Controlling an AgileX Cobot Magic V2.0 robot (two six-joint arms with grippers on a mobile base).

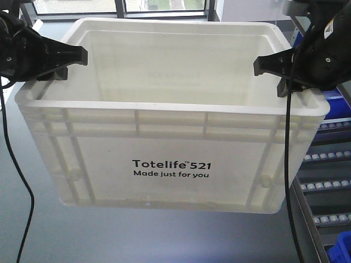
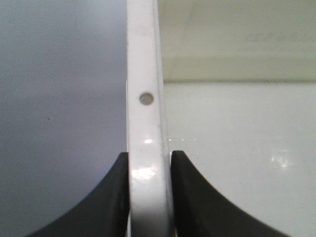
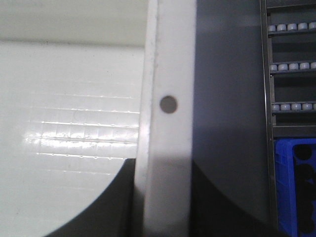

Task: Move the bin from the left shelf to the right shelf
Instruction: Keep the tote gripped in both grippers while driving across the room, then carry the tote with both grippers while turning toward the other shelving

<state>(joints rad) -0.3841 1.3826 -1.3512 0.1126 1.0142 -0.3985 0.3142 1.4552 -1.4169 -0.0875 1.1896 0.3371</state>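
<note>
The bin [image 1: 170, 164], a large white tote printed "Totelife 521", hangs in the air in the middle of the front view, held by both side rims. My left gripper [image 1: 60, 66] is shut on the left rim [image 2: 145, 123], one black finger [image 2: 111, 202] outside the wall and one inside. On the other side, my right gripper [image 1: 285, 74] is shut on the right rim [image 3: 168, 123], a dark finger [image 3: 118, 207] inside the bin. The right shelf [image 1: 329, 181], a grey rack with white rollers [image 3: 291, 106], stands at the right edge, lower than the bin's rim.
A blue bin [image 3: 296, 187] sits on the shelf at the near right, its corner also in the front view [image 1: 343, 249]. A grey surface [image 1: 66, 235] lies below the tote. Windows [image 1: 164, 5] run along the back wall. Black cables [image 1: 16, 164] hang from both arms.
</note>
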